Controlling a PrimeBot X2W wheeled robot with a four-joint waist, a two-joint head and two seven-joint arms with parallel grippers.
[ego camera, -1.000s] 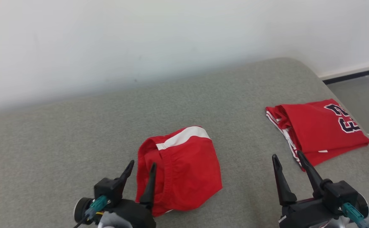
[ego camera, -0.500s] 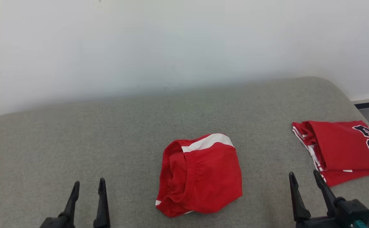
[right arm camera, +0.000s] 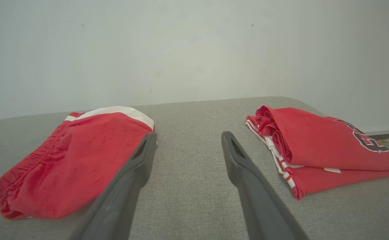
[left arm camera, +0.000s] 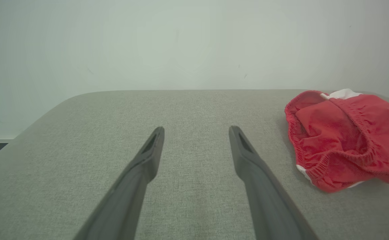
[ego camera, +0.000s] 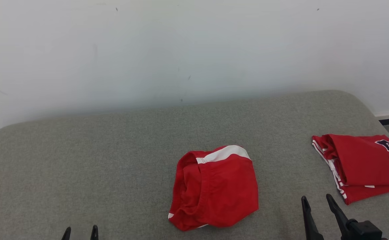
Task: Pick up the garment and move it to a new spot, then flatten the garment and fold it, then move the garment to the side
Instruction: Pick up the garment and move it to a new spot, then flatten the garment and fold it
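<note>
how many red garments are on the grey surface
2. Red shorts lie near the middle of the grey cushion; a folded red jersey with dark numerals lies at its right end. No others appear hidden.

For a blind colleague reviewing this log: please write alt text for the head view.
Folded red shorts with a white band lie centred on a grey padded surface, a folded red jersey at the right edge. The left hand and right hand, both open, show at the bottom, touching neither.
</note>
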